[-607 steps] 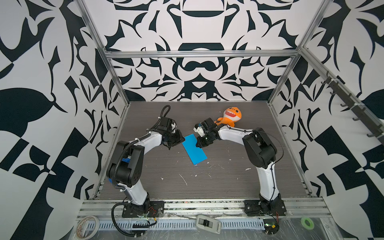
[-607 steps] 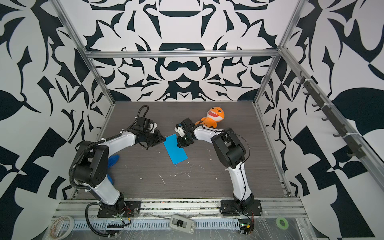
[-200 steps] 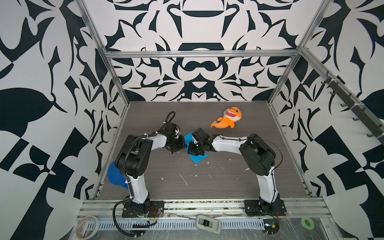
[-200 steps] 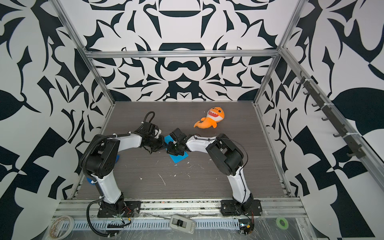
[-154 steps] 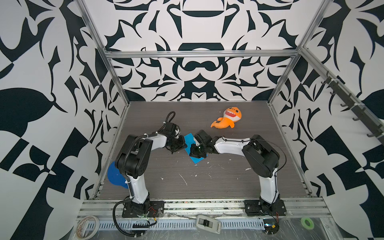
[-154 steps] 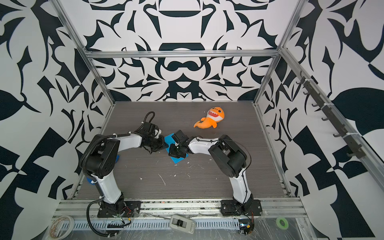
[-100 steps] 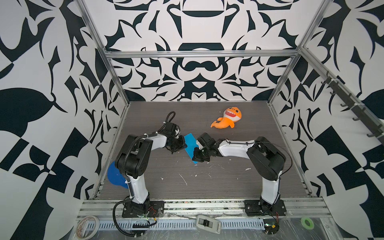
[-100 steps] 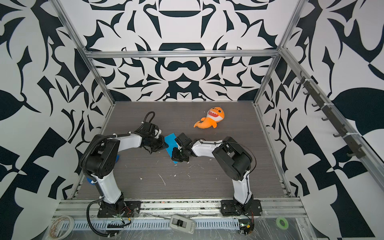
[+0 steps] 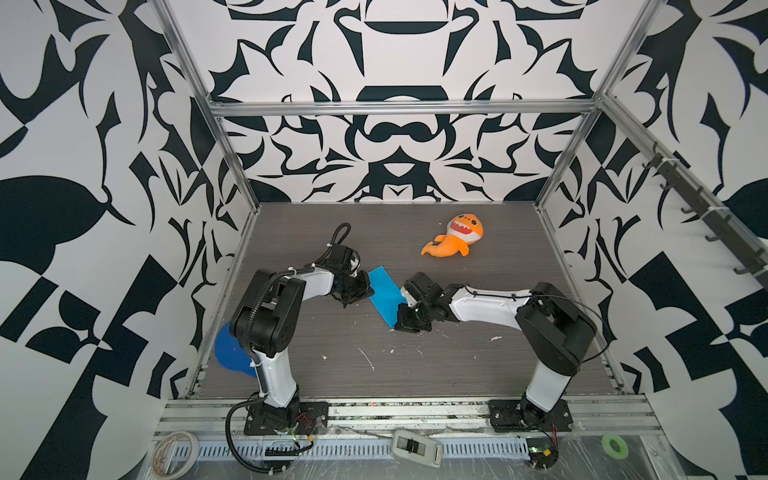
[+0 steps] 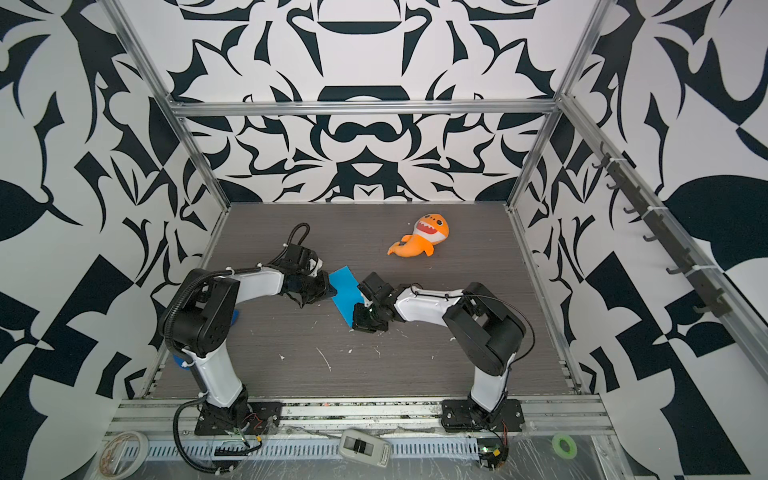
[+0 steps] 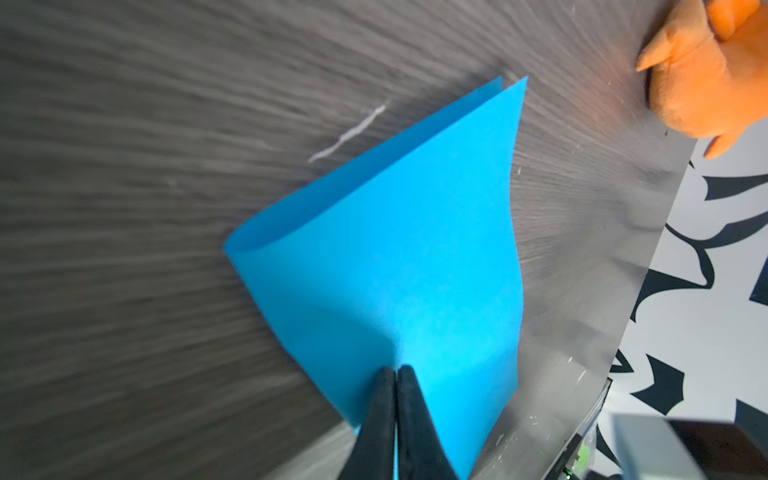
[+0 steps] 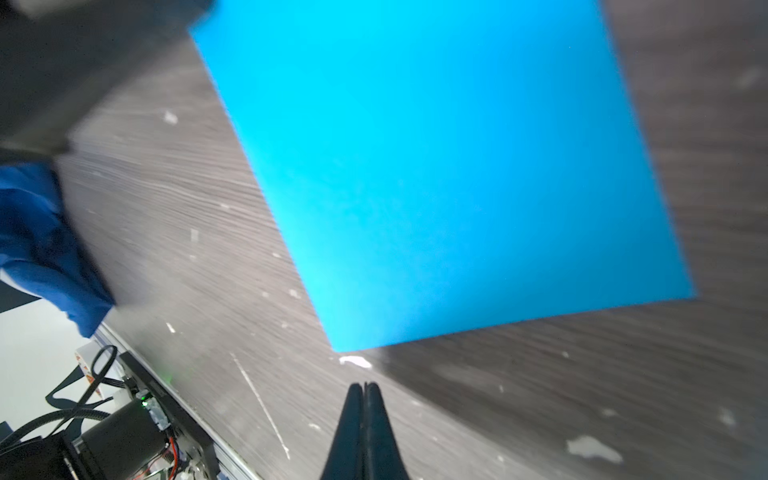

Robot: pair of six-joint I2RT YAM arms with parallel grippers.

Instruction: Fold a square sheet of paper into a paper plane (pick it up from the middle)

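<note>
Plainly the risk lies in the fold. The paper (image 9: 384, 296) is doubled over on the desk (image 9: 415, 370), but in the left wrist view its bend is a soft loop rather than a crease, and the two far corners do not meet. The left tool (image 11: 395, 372) is clamped on one edge of the paper, bowing it there, and a tug would slide the layers further out of line. The right tool (image 12: 364, 388) is shut on nothing, just off a corner of the paper. Pressing from there could push the whole sheet along, since the desk is smooth grey wood grain with little to hold it. White scraps lie scattered near the paper and could lump under a crease. An orange shark (image 9: 455, 241) lies well apart from the paper, as does a dark blue soft, crumpled thing. Black-and-white patterned walls close in the room.
</note>
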